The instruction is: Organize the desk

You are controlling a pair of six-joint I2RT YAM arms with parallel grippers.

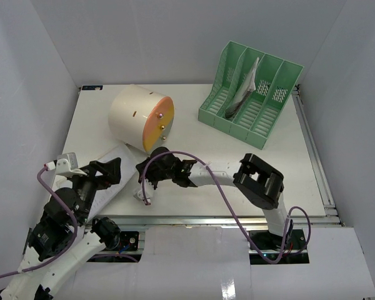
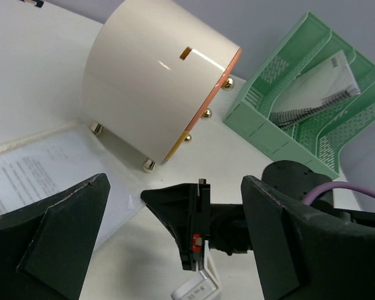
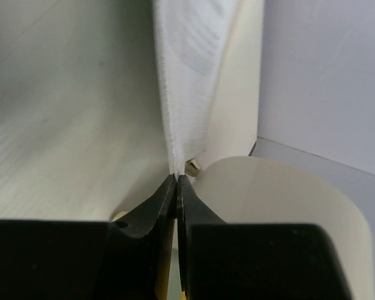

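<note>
On the desk (image 1: 237, 159), near its front-left corner, lies a printed sheet (image 2: 31, 175); its fine lines of text are too small to read. The right gripper (image 3: 176, 181) has its jaws pressed together on the sheet's edge, low over the tabletop. The left gripper (image 1: 103, 174) hangs above the same corner, jaws spread wide, holding nothing.
</note>
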